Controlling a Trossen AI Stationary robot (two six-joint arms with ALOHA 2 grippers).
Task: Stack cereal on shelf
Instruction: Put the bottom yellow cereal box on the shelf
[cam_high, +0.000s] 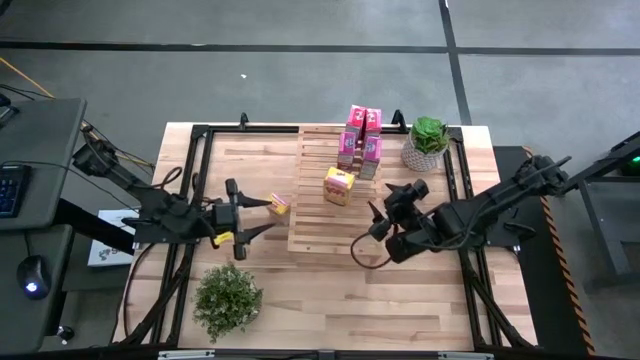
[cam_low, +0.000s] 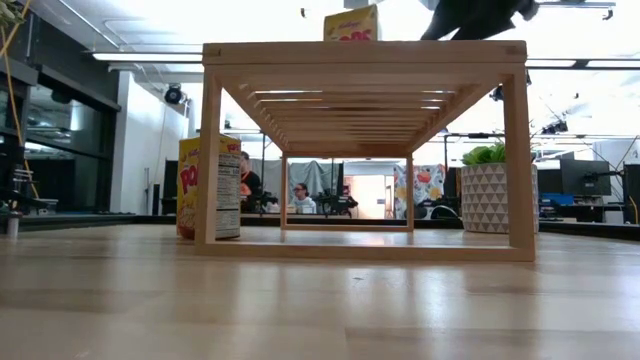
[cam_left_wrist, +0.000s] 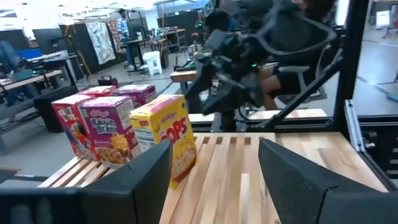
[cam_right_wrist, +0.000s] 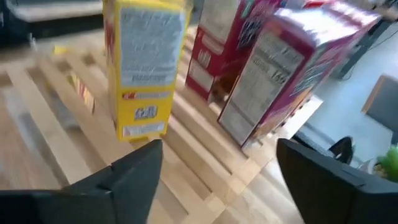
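Most of the job looks done: four pink cereal boxes (cam_high: 360, 136) stand clustered at the upper right of the slatted shelf (cam_high: 318, 222) in the high view, with a yellow cereal box (cam_high: 339, 186) just below them. One small yellow box (cam_high: 279, 205) is left on the table (cam_high: 330, 300), beside the shelf's left edge. The left claw (cam_high: 262, 215), spread and empty, sits near it. The right claw (cam_high: 373, 222), also spread and empty, hangs over the shelf's right edge. The lower slats remain free for stacking
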